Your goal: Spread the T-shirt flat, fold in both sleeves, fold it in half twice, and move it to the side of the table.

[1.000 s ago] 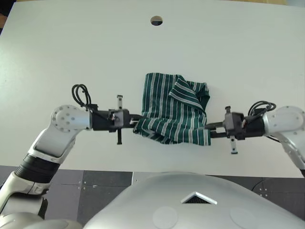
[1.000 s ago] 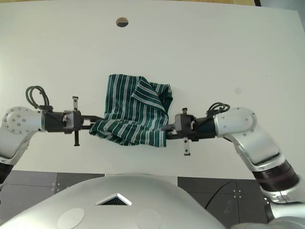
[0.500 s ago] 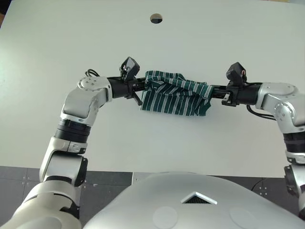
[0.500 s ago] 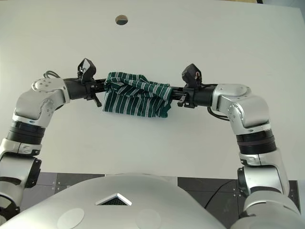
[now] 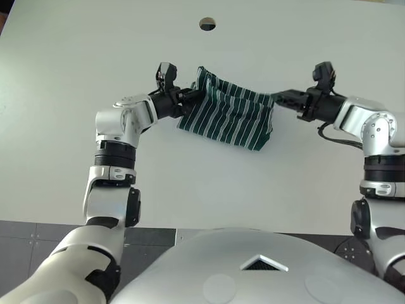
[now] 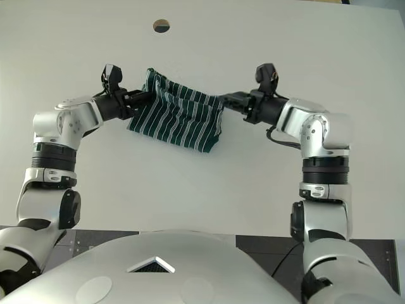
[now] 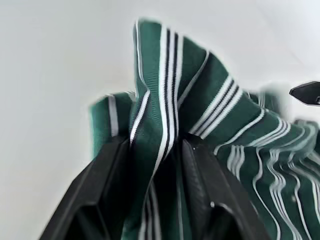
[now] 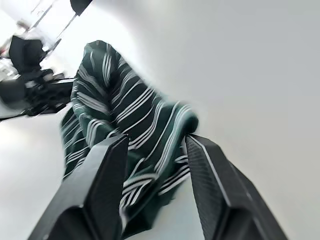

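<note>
At mid-table (image 5: pixel 76 57): the T-shirt (image 5: pixel 231 114) is now on the surface, strung between both grippers. One second ago it lay bunched on the surface with the grippers at its near edge; both arms have since carried it farther out. Left gripper (image 5: pixel 190 96) is at one upper corner, right gripper (image 5: pixel 276 98) at the other. Long axis runs left–right, top edge taut; the rest lies toward the robot. Likely the release after a fold; cloth still doubled.

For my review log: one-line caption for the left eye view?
Left gripper and right gripper have the green striped T-shirt stretched between them on the white table.
</note>
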